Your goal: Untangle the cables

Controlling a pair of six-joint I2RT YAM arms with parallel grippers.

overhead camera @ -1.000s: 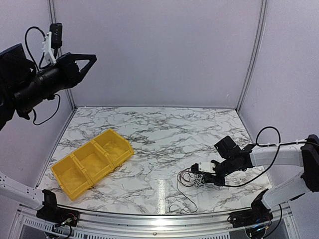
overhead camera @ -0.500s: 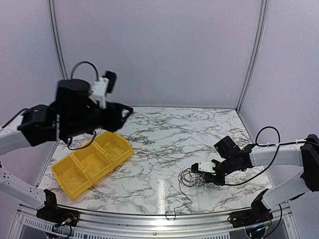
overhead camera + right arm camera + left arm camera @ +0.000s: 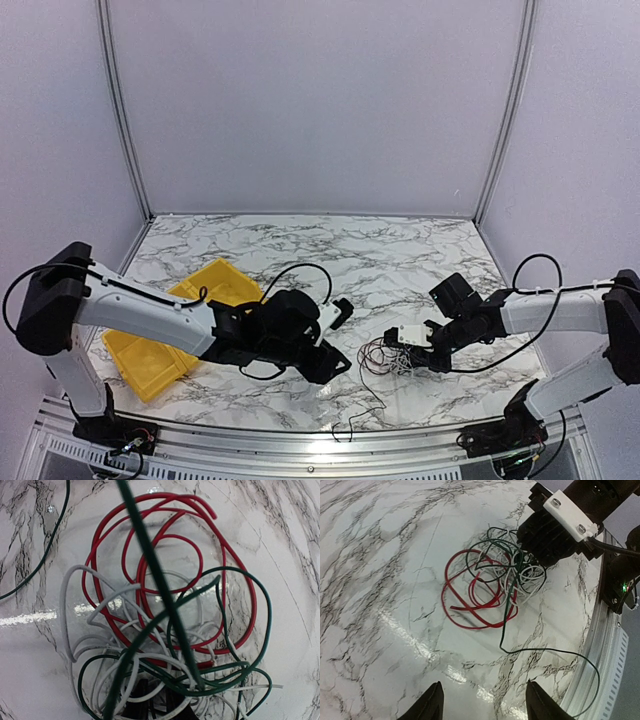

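Two arms, one change. The left arm was raised by the left wall a second ago and has now swung down low over the bench (image 3: pixel 330 250). It reaches past the yellow bin (image 3: pixel 228 282) near the left edge. The left hand (image 3: pixel 487 704) is wide apart and holds nothing, pointing at the cables (image 3: pixel 490 587) from just beside them.

The right arm has not moved. The right hand (image 3: pixel 542 550) stays planted on the far-right side of the tangle. Wires cover the tips, so I cannot tell whether it is gripping or only pressing.

The cables are red, green and white loops in one knot. They sit on the right half of the bench, close to the near edge, and look much the same as before, except that a loose strand has shifted toward that edge. One loose green strand (image 3: pixel 560 652) trails toward the near edge.

Likely meaning: right pins, left is set to pick a strand and pull. No untangling is done yet.

Writing: none readable. A white block (image 3: pixel 569 511) on the right hand shows two screws and no label. The bin carries no brand.
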